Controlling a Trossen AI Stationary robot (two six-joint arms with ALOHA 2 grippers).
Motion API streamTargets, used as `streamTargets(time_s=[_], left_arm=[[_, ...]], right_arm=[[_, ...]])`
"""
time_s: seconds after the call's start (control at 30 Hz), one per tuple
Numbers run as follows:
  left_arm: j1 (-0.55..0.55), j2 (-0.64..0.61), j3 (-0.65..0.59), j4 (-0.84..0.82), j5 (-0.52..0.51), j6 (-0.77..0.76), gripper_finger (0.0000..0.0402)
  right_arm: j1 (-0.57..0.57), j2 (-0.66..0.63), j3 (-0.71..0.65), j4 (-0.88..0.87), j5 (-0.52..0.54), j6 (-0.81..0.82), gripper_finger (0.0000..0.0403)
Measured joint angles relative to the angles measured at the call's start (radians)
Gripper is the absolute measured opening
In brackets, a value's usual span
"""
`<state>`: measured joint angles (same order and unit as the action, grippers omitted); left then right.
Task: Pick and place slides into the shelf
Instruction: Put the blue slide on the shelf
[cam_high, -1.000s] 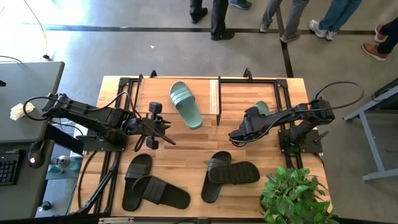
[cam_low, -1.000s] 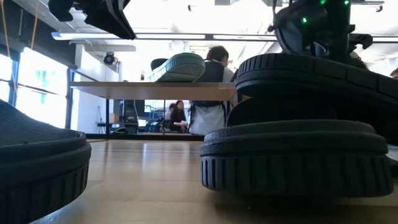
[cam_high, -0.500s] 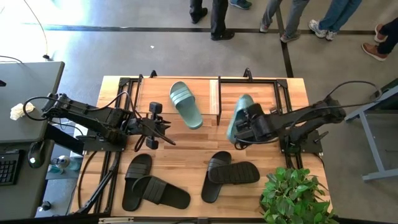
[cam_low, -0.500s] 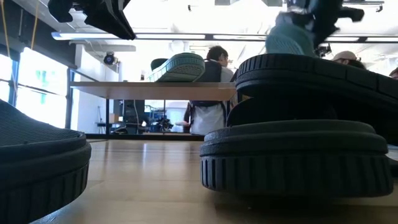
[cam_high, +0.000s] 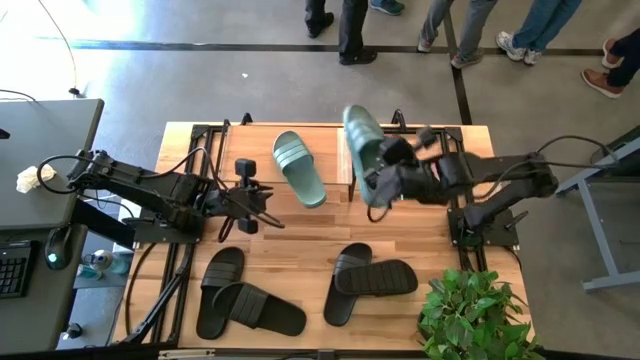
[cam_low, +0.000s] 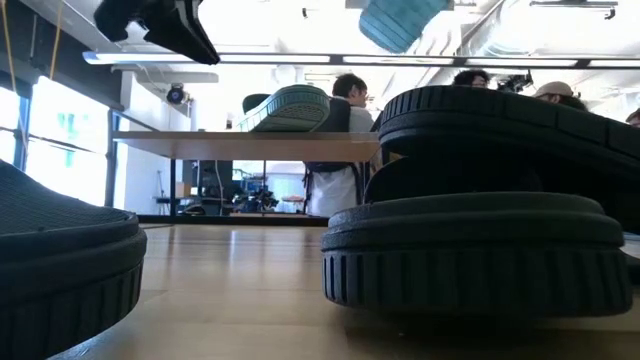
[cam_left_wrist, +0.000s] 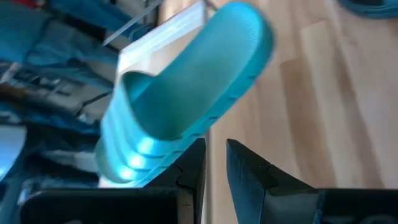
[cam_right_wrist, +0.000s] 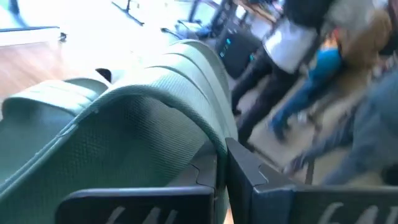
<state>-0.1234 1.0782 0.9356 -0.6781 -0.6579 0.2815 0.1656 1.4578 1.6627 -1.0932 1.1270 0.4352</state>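
I note the right gripper (cam_high: 383, 183) raised over the shelf (cam_high: 345, 160), jaws pinching a green sandal (cam_high: 362, 142) whose toe reaches past the shelf's far edge. A second green sandal (cam_high: 299, 167) lies flat on the shelf plank, well apart from the held one, with bare plank between them. The left gripper (cam_high: 268, 207) hangs near the shelf's front edge on the left; its jaws stand slightly apart around nothing. Four black sandals lie in front of the shelf in two overlapping pairs (cam_high: 243, 298) (cam_high: 368, 281), with open tabletop (cam_high: 310, 245) between them and the shelf. In the low view the black soles (cam_low: 480, 250) leave most of the shelf in view.
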Motion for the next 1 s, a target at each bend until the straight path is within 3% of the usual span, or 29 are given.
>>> streamTargets(time_s=[0.17, 0.37, 0.57, 1.0], left_arm=[[0.038, 0.004, 0.0, -0.02, -0.006, -0.038, 0.0053], [0.192, 0.006, -0.001, -0.09, 0.154, -0.103, 0.0053], [0.305, 0.006, 0.0, -0.08, 0.279, -0.096, 0.0053], [0.405, 0.025, 0.0, -0.022, 0.376, -0.066, 0.0053]], right_arm=[[-0.128, 0.005, -0.033, 0.341, -0.221, -0.422, 0.0], [-0.239, 0.084, -0.044, 0.418, -0.3, -0.636, 0.0], [-0.286, 0.19, -0.045, 0.47, -0.381, -0.663, 0.0], [-0.318, 0.259, -0.045, 0.514, -0.429, -0.702, 0.0]])
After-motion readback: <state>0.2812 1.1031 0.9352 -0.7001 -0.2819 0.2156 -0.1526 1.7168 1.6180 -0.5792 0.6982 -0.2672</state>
